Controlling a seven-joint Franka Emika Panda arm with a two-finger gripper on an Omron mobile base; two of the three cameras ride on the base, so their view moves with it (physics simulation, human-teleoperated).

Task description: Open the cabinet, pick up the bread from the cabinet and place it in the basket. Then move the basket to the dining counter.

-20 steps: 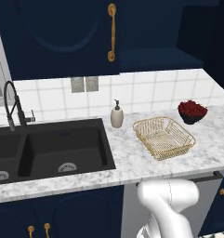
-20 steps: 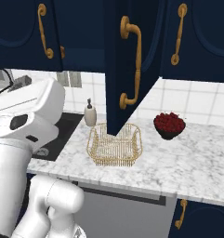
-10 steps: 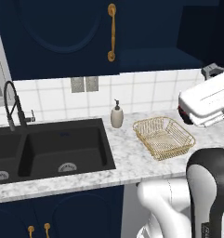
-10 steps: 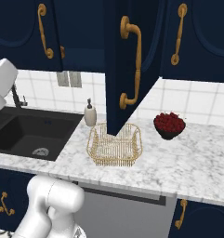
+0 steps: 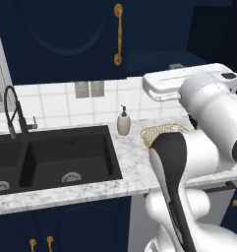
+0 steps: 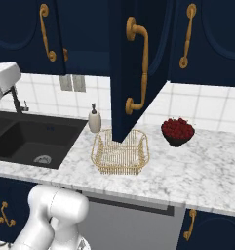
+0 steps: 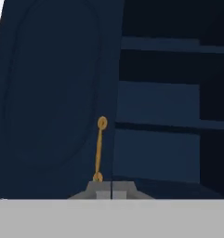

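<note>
The arm has swung up in the last second. One second ago only its base showed at the bottom of the left base view; now its white links stand high in front of the basket and cover a big part of it. The hand is now raised to the cabinet, and the hand view looks straight into the open side with its dark shelves. Next to the opening hangs the closed door with its brass handle.

The pincer is pressed together, its two tips touching, and it holds nothing.

In the right base view the open door hangs out over the basket, which sits on the counter between the soap bottle and the dark red bowl. The basket has not moved.

So the first step, opening the cabinet, looks done, and the arm seems to go for the bread. I cannot find the bread on the shelves; they are too dark to tell. The pincer must spread before it can take anything.
</note>
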